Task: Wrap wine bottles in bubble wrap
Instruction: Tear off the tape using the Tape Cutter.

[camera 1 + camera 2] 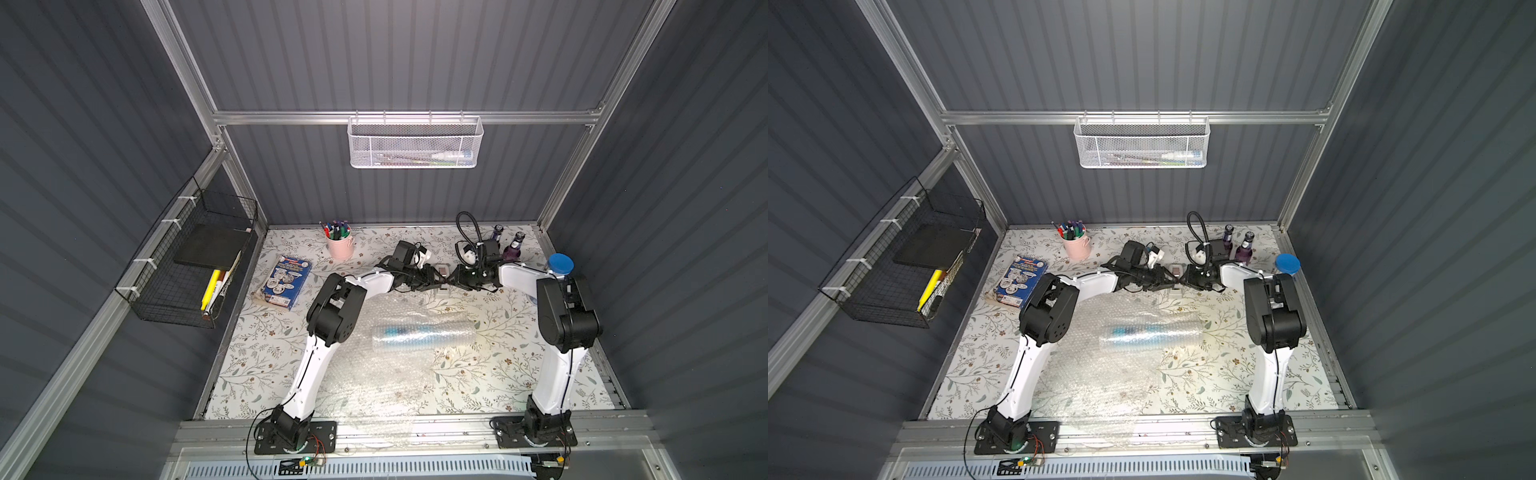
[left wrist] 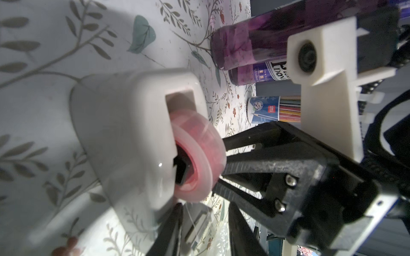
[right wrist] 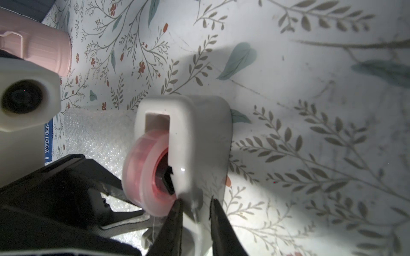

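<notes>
The bright blue wine bottle (image 1: 419,332) lies on its side mid-table, rolled in bubble wrap (image 1: 374,374) that spreads toward the front edge. Two purple wine bottles (image 1: 513,247) (image 2: 244,44) stand at the back right, behind the right arm. Both grippers meet at a small white tape dispenser (image 1: 443,272) (image 2: 124,124) (image 3: 199,124) holding a pink roll. My right gripper (image 3: 195,199) is part open at the dispenser's thin white end. My left gripper (image 2: 205,205) stands open, its fingers either side of the clear cutter end and a loose tape strand.
A pink cup of markers (image 1: 340,245) and a blue book (image 1: 286,280) sit at the back left. The blue-lidded pencil tube (image 1: 560,264) stands by the right arm's elbow. A black wire basket (image 1: 187,266) hangs on the left wall, a white mesh one (image 1: 415,143) on the back.
</notes>
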{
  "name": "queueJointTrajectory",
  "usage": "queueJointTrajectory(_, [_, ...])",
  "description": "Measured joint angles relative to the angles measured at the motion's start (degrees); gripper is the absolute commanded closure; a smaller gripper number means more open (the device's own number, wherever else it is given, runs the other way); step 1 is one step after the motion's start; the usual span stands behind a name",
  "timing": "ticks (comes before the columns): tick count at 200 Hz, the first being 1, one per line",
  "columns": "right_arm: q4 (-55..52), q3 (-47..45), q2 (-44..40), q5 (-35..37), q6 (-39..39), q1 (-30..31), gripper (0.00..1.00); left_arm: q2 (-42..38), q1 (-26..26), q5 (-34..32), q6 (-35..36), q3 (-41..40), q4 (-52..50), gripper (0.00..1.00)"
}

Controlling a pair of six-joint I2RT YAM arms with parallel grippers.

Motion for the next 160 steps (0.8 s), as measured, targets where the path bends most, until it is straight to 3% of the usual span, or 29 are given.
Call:
queueJointTrajectory(48, [0.8, -0.5, -0.2, -0.2, 0.0, -0.1, 0.76, 1.3, -0.1, 1.4, -1.6, 0.4, 2.1, 0.74])
queueJointTrajectory(114, [0.8, -1.1, -0.7, 0.0, 0.0, -0.2, 0.75, 1.6, -0.2, 2.1, -3.0, 1.0, 1.7, 1.00])
queueJointTrajectory(160, [-0.1, -2.1, -1.8, 0.3, -0.2, -0.9, 0.75, 1.8, -0.2, 3.1, -3.0, 1.6, 0.7, 1.00])
